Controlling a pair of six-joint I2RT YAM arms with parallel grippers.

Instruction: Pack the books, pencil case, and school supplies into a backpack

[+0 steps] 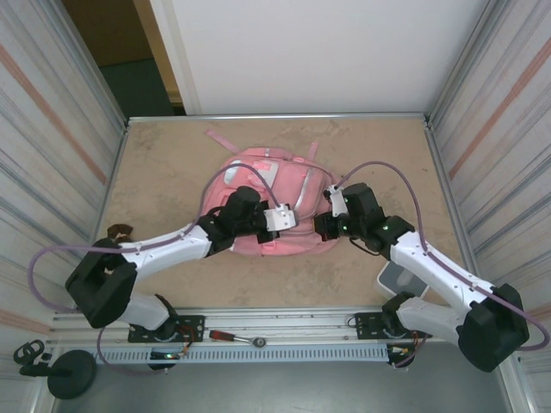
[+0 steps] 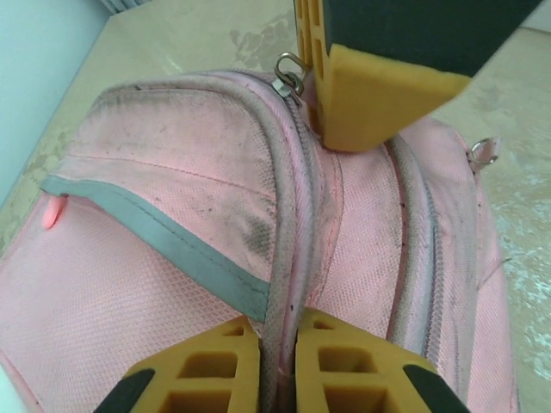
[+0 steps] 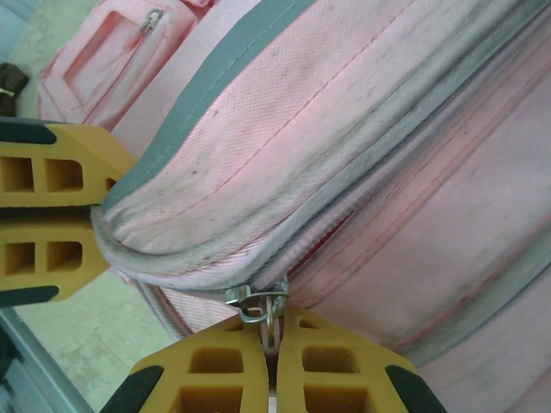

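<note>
The left tool is pressing its ribbed yellow fingers together on the backpack's raised zip seam. The right tool is pinching the small metal zip pull at the rounded corner of that seam. The backpack, soft woven pink fabric with grey trim and smudged piping, is lying flat in the middle of the bench, its straps trailing toward the far edge.

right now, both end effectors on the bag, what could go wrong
The right end effector pinches the small metal zip pull by its tip; it could slip out. The left end effector clamps the large soft pink fabric backpack on its zip seam, where the pull may jam.
</note>
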